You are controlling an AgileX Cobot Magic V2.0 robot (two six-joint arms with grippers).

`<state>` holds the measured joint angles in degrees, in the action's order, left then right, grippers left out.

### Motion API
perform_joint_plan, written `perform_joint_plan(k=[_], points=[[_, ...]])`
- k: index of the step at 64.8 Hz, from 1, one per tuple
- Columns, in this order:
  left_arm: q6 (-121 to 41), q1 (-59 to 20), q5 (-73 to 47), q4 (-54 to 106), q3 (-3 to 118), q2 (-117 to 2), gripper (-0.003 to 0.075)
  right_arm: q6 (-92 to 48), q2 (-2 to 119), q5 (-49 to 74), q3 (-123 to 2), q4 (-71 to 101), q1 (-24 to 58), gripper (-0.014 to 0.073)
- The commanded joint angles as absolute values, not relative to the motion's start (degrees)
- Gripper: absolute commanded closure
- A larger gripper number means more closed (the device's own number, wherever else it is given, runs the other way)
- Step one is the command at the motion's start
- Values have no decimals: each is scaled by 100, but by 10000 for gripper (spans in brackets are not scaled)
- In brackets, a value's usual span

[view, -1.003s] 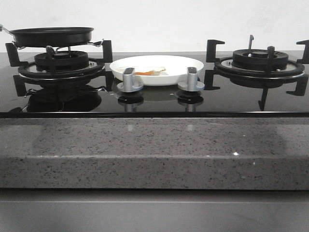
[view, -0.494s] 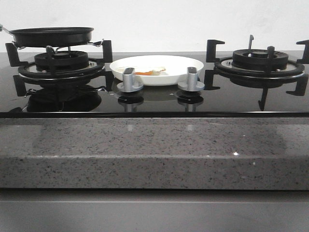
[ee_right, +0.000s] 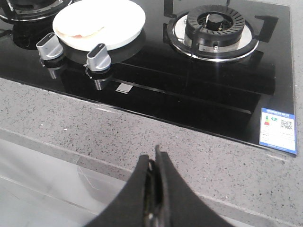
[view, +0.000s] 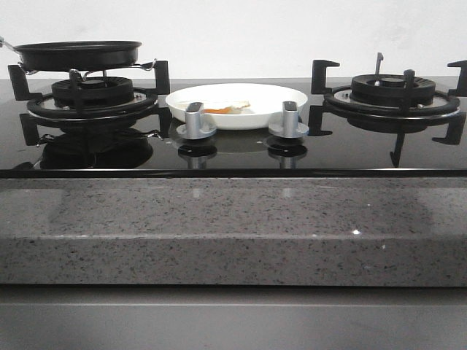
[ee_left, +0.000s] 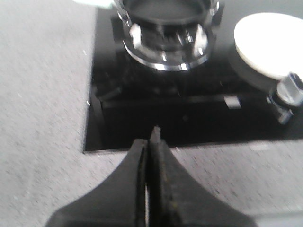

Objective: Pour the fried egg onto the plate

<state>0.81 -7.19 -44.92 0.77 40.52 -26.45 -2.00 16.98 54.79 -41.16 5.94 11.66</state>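
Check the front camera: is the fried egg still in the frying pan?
No, the fried egg lies on the white plate, while the frying pan sits on the left burner.

The plate point(view: 237, 104), white, round and glossy, sits upright on the black hob between the two burners. The egg point(view: 222, 109) lies flat inside it toward the left, apparently yolk down, partly hidden.

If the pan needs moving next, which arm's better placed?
Left, probably. The pan sits on the left burner, and the left gripper, shut and empty, faces it directly. The right gripper faces the right burner. The egg already lies on the plate.
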Motion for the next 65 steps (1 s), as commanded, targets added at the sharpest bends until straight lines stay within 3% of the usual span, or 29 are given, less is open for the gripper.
perform_joint_plan(k=[1, 12, 31, 51, 65], points=[[118, -572, -3327, 52, 3628, -2209, 739, -197, 1768, 5086, -4231, 553, 1133, 662], [118, -294, -1753, 52, 2253, -1166, 739, -197, 1768, 5086, -4231, 553, 1133, 662], [118, -202, -579, 52, 820, 60, 739, -197, 1768, 5086, -4231, 553, 1133, 662], [118, -202, 849, 52, -89, 142, 739, -197, 1768, 5086, -4231, 553, 1133, 662], [118, -202, 566, 52, -61, 129, 739, -197, 1768, 5086, -4231, 553, 1133, 662]])
